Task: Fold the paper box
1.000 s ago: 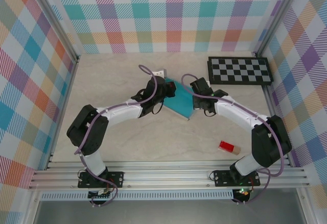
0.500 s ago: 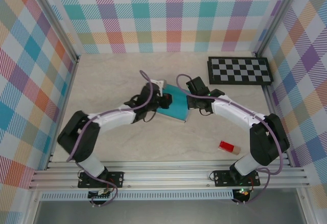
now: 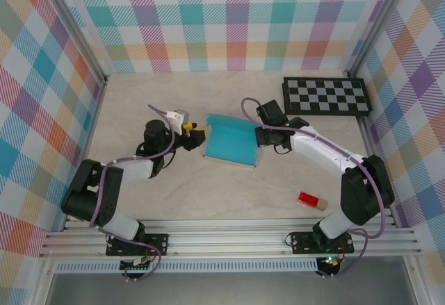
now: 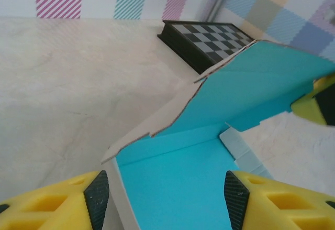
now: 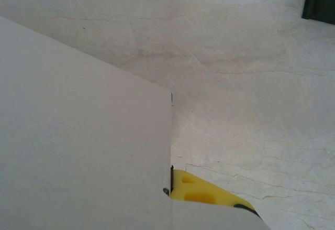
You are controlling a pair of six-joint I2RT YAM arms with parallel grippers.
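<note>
- One thin card paper box (image 3: 231,144), teal on its upper face, lies near the middle of the bench (image 3: 208,194), between the two grippers.
- In the left wrist view the paper box (image 4: 178,188) is partly folded: a flat teal floor, a large teal flap raised at the far side, and a small pale tab at the right of the floor.
- In the right wrist view the white face of the paper box (image 5: 78,135) covers the left of the picture.
- Two white robot arms with purple cables reach in from the near edge of the bench.
- The left gripper (image 3: 197,137) sits just beside the box's left edge. From its own camera, the left gripper (image 4: 166,198) is spread wide, with the yellow, black-padded fingers (image 4: 97,198) on either side of the box's near edge and not closed on it.
- The right gripper (image 3: 259,137) is at the box's right edge, closed on the card. One yellow finger (image 5: 201,190) shows just under the white face, and its tip meets the raised flap's far corner in the left wrist view.
- One black-and-white checkerboard (image 3: 325,96) lies flat by the far right corner, well apart from the box.
- One small red block (image 3: 312,201) lies toward the near right corner, near the right arm.
- Pastel plaid walls (image 3: 229,20) enclose the bench on three sides.
</note>
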